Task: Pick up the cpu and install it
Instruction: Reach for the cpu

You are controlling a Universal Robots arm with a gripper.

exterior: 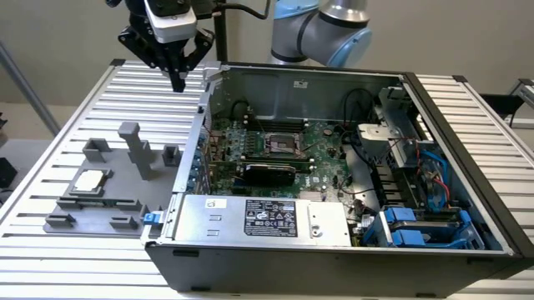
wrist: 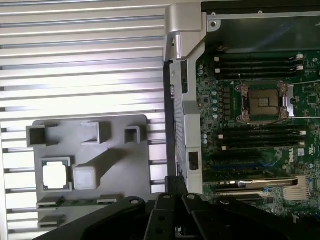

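The cpu [exterior: 89, 180] [wrist: 54, 175], a small square chip with a pale metal top, lies in a recess of the grey fixture plate [exterior: 92, 206] [wrist: 120, 165] on the slatted table, at the exterior view's left. My gripper [exterior: 177, 80] [wrist: 176, 187] hangs high above the table near the case's back left corner, far from the cpu, fingers shut together with nothing between them. Inside the open computer case [exterior: 467, 181] lies the green motherboard [exterior: 321, 147] [wrist: 235, 165] with its open cpu socket [exterior: 284, 145] [wrist: 262, 101].
Upright grey blocks [exterior: 137, 150] [wrist: 84, 177] stand on the fixture plate beside the cpu. The case's metal wall [exterior: 194, 156] [wrist: 187, 125] rises between fixture and motherboard. A power supply [exterior: 267, 219] and blue drive bays [exterior: 417, 228] fill the case's front.
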